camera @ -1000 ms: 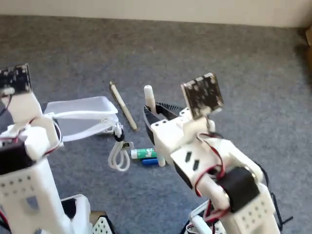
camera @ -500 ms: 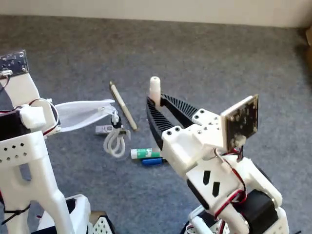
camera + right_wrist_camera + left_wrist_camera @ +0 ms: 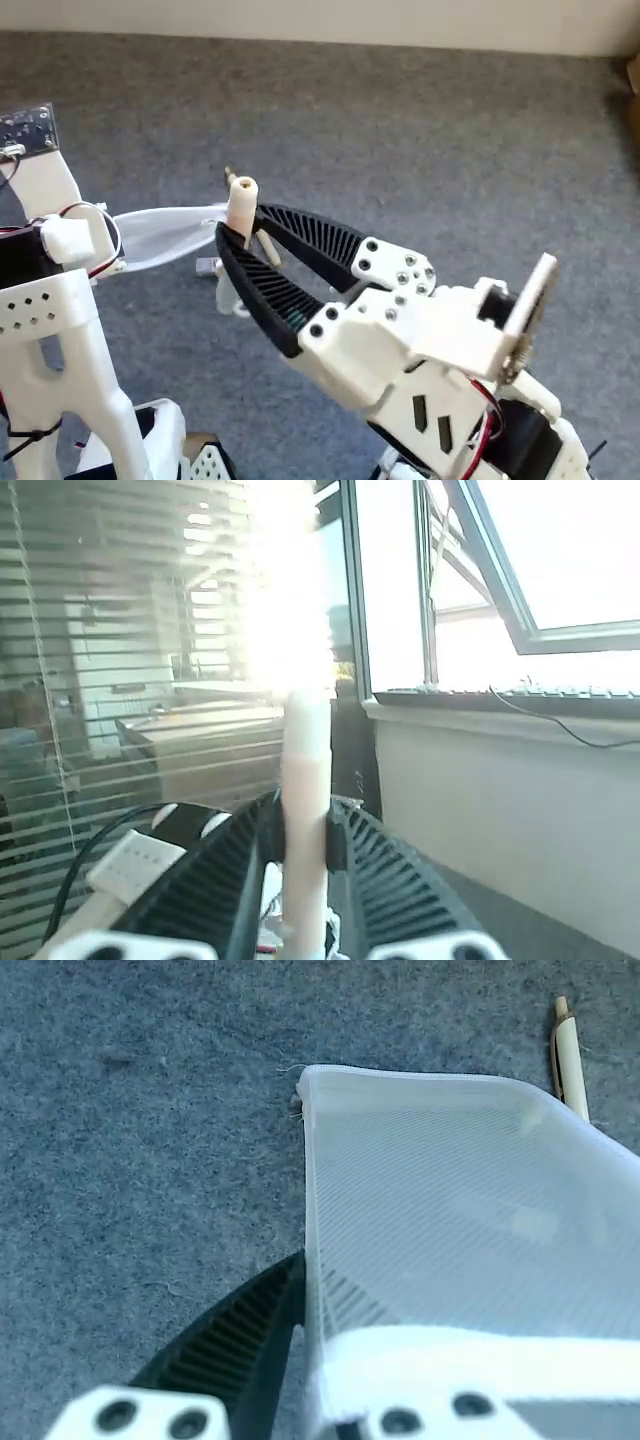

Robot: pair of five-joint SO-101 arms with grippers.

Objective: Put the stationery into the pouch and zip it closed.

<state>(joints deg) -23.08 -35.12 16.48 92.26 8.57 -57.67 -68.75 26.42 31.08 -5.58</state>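
Observed white marker pinched between closed fingers of right gripper at centre-left, long axis near vertical in frame, blunt end up; upper end lost in glare in right wrist view. Observed pouch at left, stretched across frame, edge clamped by left gripper, right end hidden behind right gripper. Noted beige pen at upper right, lower part covered by pouch.

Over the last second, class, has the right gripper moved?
Yes: the right gripper, shut on the marker, swung left across the pen toward the pouch.
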